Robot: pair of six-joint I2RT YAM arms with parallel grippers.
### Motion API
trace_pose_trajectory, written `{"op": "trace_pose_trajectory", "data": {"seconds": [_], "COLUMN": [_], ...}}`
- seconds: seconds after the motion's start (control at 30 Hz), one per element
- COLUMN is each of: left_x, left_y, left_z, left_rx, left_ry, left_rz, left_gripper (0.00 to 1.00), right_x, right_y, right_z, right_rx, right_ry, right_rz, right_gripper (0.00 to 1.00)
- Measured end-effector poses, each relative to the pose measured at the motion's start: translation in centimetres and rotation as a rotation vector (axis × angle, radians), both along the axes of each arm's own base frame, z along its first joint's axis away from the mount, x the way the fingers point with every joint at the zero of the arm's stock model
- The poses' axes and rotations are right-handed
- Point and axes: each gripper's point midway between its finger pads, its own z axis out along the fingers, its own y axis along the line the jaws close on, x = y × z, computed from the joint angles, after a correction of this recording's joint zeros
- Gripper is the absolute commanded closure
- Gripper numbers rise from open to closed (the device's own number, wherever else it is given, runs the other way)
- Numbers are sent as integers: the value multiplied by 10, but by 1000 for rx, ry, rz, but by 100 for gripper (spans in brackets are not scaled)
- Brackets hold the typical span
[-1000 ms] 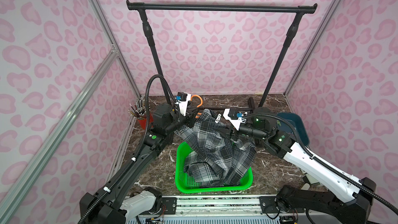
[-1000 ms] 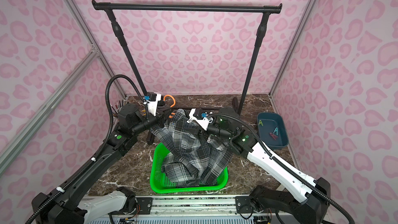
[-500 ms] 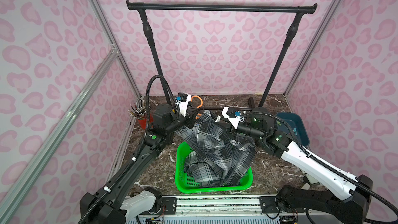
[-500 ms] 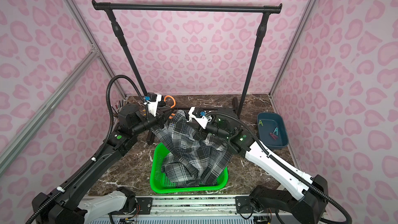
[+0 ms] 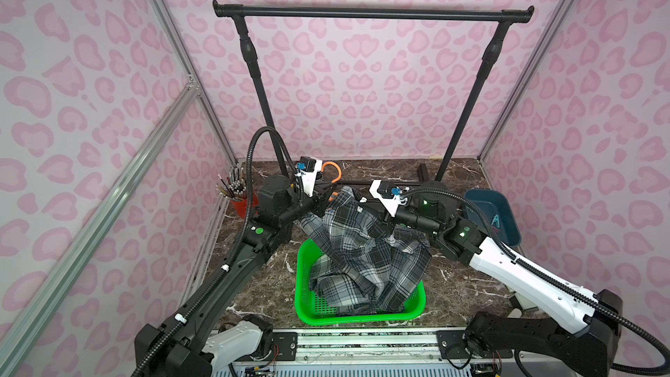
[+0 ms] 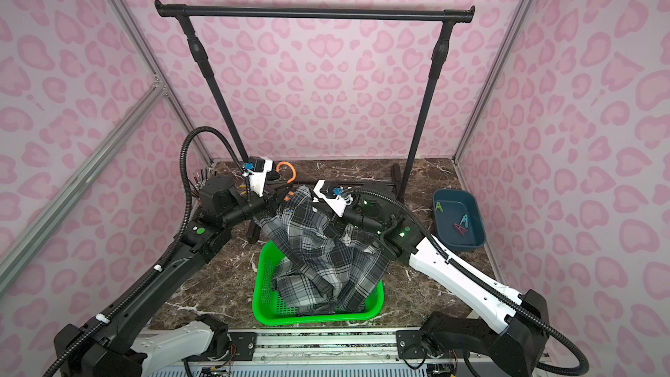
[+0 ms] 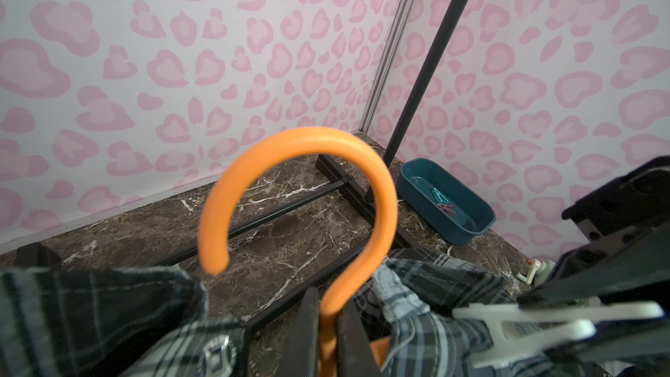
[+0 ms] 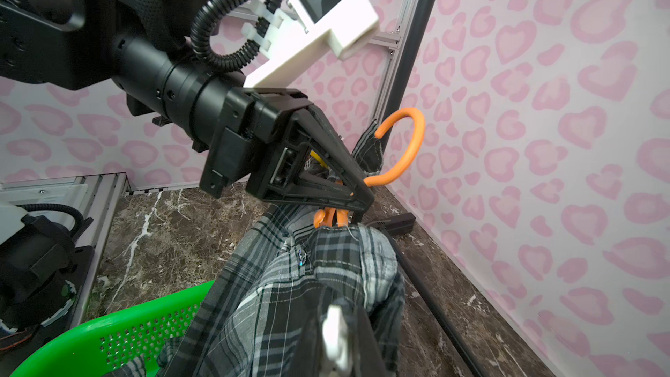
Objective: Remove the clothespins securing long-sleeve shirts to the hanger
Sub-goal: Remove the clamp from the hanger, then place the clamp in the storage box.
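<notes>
Right claw (image 8: 335, 340) has snapped closed since a second ago, and it's now pinching the white clothespin (image 7: 525, 317) between its two black fingers, on the cloth just above the far rim of the green basket (image 5: 359, 319).

Biggest thing out there is the black clothes rack (image 5: 373, 13), standing behind the basket against the back wall. The basket itself sits front and centre on the marble floor. The plaid shirt (image 5: 362, 248) spills into it: lower half heaped inside, upper half lifted over the far rim between the two arms. Right of the basket, by the side wall, sits the blue bin (image 6: 460, 244), with a few loose clips (image 6: 459, 228) lying in it. Left of the basket, a red pencil cup (image 5: 241, 206).

Up over the basket's far left corner, the orange hanger (image 7: 301, 143) pokes its hook out of the collar. Left claw (image 7: 328, 335) is clamped tight on the hanger's neck. And a sliver of the yellow clothespin (image 8: 316, 157) shows through that claw's frame; what it bites on is hidden.
</notes>
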Motion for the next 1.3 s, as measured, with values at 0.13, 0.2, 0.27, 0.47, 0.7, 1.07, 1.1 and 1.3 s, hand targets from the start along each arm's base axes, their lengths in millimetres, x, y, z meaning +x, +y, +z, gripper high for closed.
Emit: {"op": "trace_pose_trajectory", "data": {"seconds": [0.13, 0.2, 0.27, 0.47, 0.7, 1.07, 1.1, 1.3], "left_x": [0, 0, 0, 0, -2, -13, -13, -17], "left_y": [0, 0, 0, 0, 0, -2, -3, -4], "left_z": [1, 0, -3, -4, -1, 10, 11, 11], "left_rx": [-5, -5, -2, -1, -8, -34, -35, -35], "left_ry": [-2, -2, 3, 7, 0, -17, -18, -16], "left_rz": [-1, 0, 0, 0, -6, -38, -39, -52], "left_gripper": [97, 97, 97, 97, 97, 97, 97, 97], "right_x": [2, 3, 7, 38, 120, 130, 126, 136], "right_y": [-5, -11, -24, -78, -227, -449, -463, -506], "right_z": [11, 26, 44, 94, 47, -106, -122, -203], "right_rx": [9, 33, 75, 195, 180, 100, 81, 4], "right_ry": [-16, -40, -62, -92, 61, 382, 414, 615], "right_rz": [-31, -45, -78, -300, -922, -1700, -1752, -1850], "right_gripper": [100, 100, 100, 100, 100, 100, 100, 100]}}
